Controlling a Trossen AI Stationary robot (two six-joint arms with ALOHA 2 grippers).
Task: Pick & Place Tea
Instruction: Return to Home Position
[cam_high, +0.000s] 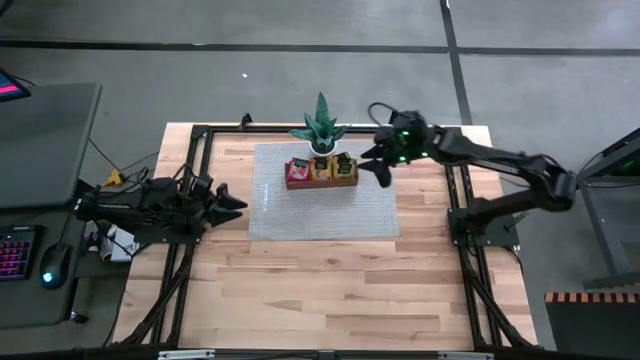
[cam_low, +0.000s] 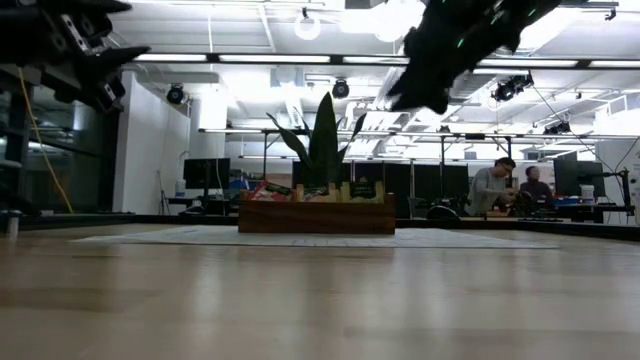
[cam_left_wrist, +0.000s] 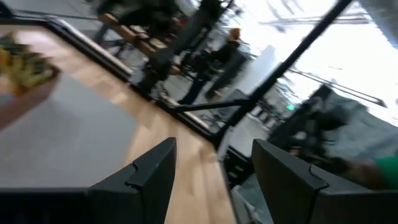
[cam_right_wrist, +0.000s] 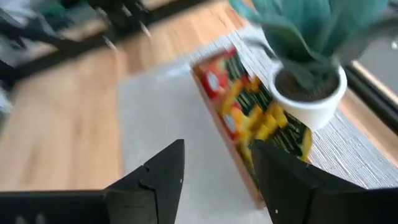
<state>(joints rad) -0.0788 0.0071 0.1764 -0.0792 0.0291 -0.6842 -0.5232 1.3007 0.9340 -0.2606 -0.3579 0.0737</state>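
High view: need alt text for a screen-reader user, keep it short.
From above: a wooden tray holding red, orange and yellow tea packets sits on a grey mat on a wooden table, a potted plant just beyond it. The right gripper hovers by the tray's right end; the left gripper waits off the mat's left edge.

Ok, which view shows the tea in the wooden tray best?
The high view: it looks straight down on the tea in all three sections. The low view shows only packet tops above the tray; the right wrist sees them slantwise, the left wrist barely.
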